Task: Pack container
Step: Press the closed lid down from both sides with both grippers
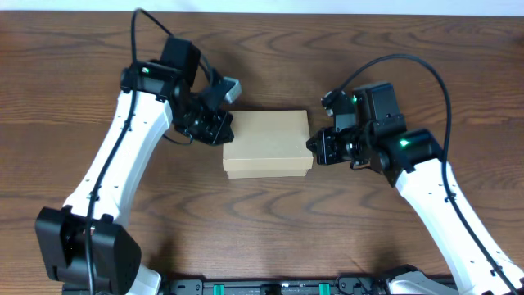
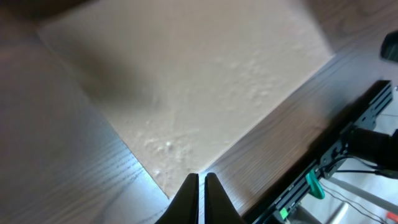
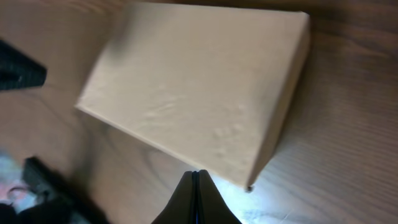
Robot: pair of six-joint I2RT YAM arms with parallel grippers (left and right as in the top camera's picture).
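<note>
container (image 1: 268, 143) — left tool (image 1: 223, 127) clenched empty at one short edge, right tool (image 1: 314, 147) likewise at other — long edges free

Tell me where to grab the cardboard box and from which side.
The box lies flat with its lid on but not fully pushed down and long sides facing front and back. Probably best: come down from above and pinch across the narrower span, mid-length. The left gripper and right gripper sit shut at its short ends, so either must open first.
</note>
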